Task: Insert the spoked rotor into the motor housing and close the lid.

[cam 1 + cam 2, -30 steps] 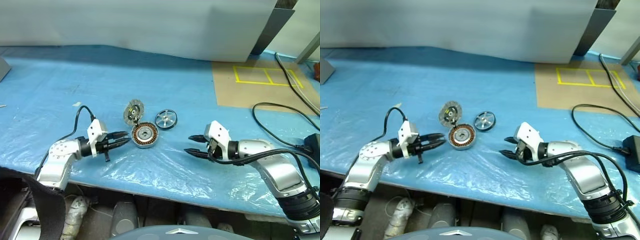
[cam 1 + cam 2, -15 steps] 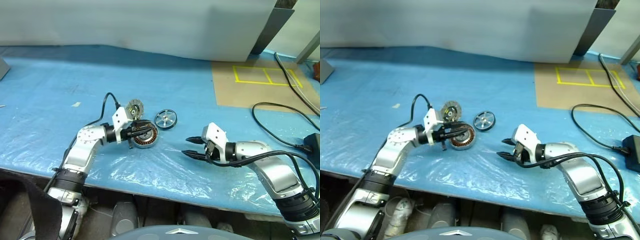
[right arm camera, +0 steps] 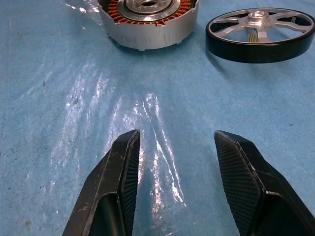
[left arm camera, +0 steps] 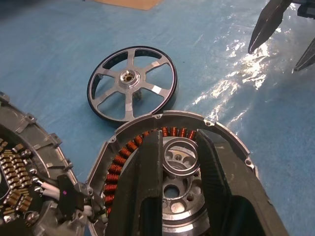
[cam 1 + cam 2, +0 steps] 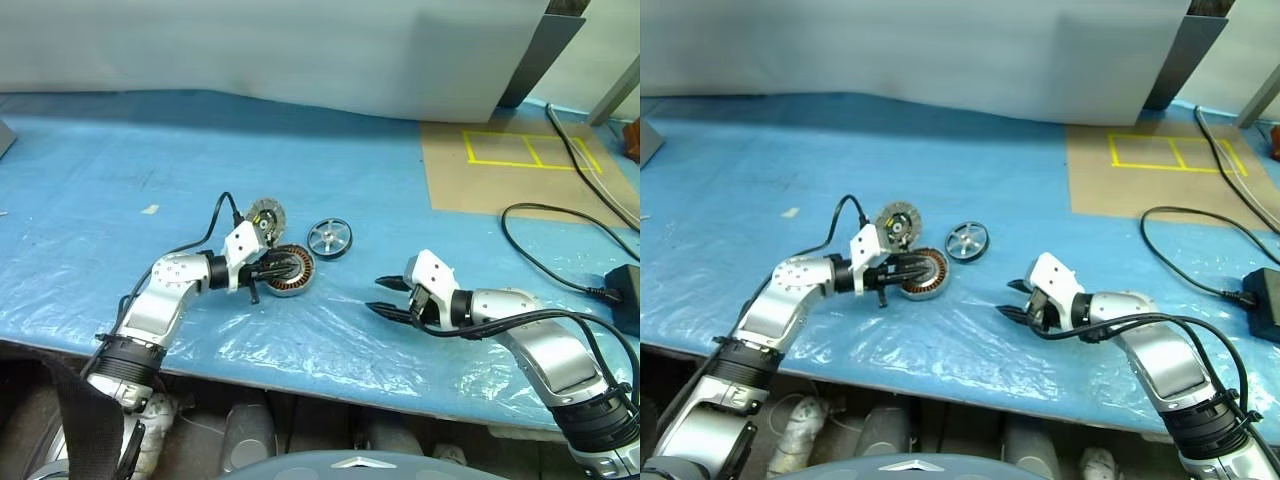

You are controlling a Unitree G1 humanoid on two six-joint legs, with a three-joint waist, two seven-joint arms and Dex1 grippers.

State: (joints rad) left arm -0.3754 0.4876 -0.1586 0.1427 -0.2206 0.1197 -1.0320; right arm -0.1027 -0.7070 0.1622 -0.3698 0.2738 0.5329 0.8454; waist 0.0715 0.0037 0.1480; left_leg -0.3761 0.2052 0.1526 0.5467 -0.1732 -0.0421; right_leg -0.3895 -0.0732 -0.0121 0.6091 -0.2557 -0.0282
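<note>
Left wrist view, left jaws straddling motor housing (image 4: 172, 162) hub, right jaws apart, spoked rotor (image 4: 132, 81) beside.

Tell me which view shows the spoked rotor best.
Left wrist view: the spoked rotor lies whole, face-on, spokes and hub clear. Right wrist view shows it at a low slant; in the eye views it is small, beside the motor housing.

My head's two eyes look down over the table (image 5: 120, 140) from the near edge, while both wrist cameras closely share the motor housing (image 4: 170, 162).
</note>
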